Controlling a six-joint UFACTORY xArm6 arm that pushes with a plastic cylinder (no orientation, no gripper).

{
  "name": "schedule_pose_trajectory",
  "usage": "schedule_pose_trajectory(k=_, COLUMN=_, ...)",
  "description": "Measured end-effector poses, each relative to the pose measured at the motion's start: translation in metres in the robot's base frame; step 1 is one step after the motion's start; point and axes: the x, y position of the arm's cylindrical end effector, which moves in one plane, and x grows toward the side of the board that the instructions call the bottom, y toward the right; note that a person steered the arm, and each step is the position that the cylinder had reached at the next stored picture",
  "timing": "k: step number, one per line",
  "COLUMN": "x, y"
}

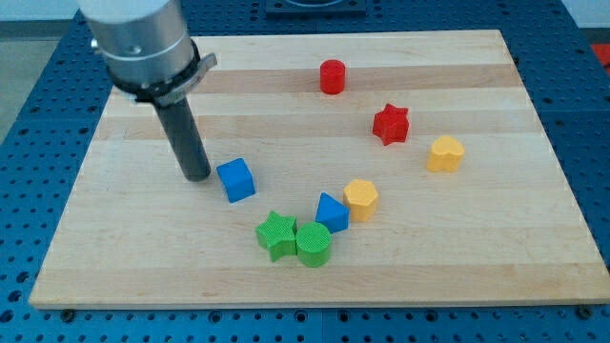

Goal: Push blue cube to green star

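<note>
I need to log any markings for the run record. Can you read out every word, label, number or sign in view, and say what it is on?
None: no readable text anywhere in this view.
The wooden board is bare, with no print or marks.
The blue cube, green star and the other blocks carry no letters or numbers.
The grey arm housing above my tip shows no label or brand.
The blue perforated table around the board has only holes, no signs.

Wide cylindrical arm housing [136, 38] finished in matte silver-grey, dark band with small projecting flange seen at its lower edge, straight dark grey rod [186, 133] fitted beneath, smooth and cylindrical, blunt tip [197, 176] slightly glossy
</note>
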Motion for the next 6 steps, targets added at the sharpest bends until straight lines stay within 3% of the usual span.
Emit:
schedule_pose_trajectory(k=1, x=-0.012, y=0.018)
schedule_pose_trajectory(k=4, x=0.036, y=0.068)
schedule_pose_trajectory(k=6, x=0.023, y=0.046)
